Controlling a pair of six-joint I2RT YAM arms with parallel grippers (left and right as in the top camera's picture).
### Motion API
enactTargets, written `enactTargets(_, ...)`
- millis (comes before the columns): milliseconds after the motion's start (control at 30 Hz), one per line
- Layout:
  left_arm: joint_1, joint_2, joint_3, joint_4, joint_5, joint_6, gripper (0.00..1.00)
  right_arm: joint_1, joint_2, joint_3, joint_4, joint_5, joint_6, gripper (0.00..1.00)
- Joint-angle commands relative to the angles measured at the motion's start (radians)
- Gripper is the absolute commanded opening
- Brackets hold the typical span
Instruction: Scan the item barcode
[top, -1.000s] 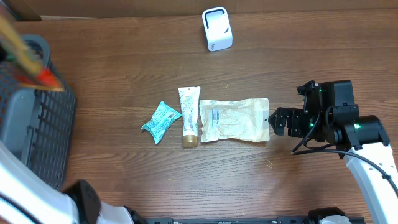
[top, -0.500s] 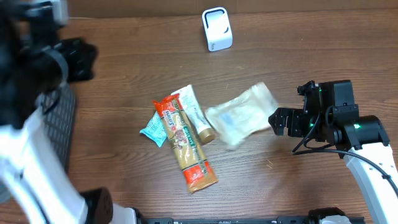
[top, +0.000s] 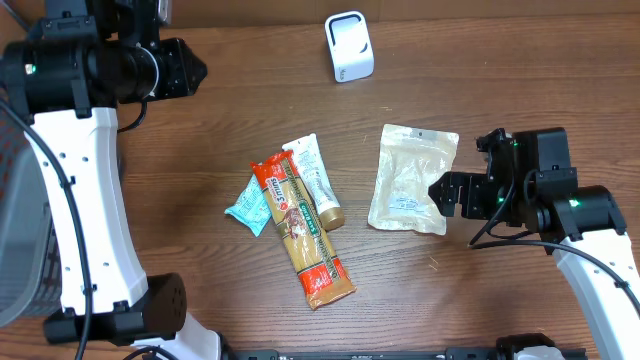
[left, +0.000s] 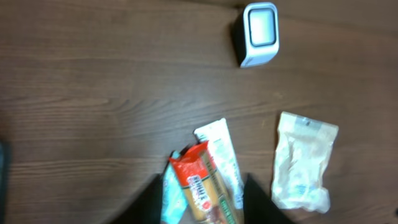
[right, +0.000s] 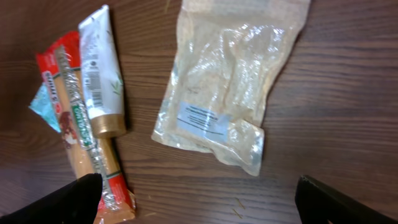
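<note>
Teal packet (top: 243, 208) — partly under snack pack (top: 303, 242)

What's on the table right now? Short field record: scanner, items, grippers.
scanner: white, upright, far side of table, apart from the items
items: teal packet, tube, snack pack, clear pouch
cluster: teal packet, tube and snack pack overlap
clear pouch: lies flat, separate from the cluster
left gripper: open, empty, high above the items
right gripper: open, empty, beside the clear pouch
</note>
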Motion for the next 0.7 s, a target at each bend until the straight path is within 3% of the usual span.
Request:
enactTargets(0,0.001,-0.050,0.042,0.010,-0.002,-0.008,0.50,0.006,-0.002,0.024,0.014,-0.075,-0.008,1.00)
enactTargets(133,0.010,-0.077,0.067,0.022,-0.002,-0.008,0.77,0.010,-0.002,0.024,0.019,-0.124,-0.009,1.00)
enactTargets(333,0.016,-0.130,0.068,0.061,-0.003,-0.008,0.99,0.122,0.001,0.024,0.041,-0.132,-0.019,0.98)
enactTargets(433,0.016,-0.153,0.068,0.067,-0.018,-0.008,1.00,0.216,0.018,0.024,0.086,-0.122,0.006,0.96)
enactTargets(667,0.020,-0.180,0.068,0.016,-0.047,-0.001,1.00,0.397,0.148,0.025,0.248,-0.013,0.236,0.88)
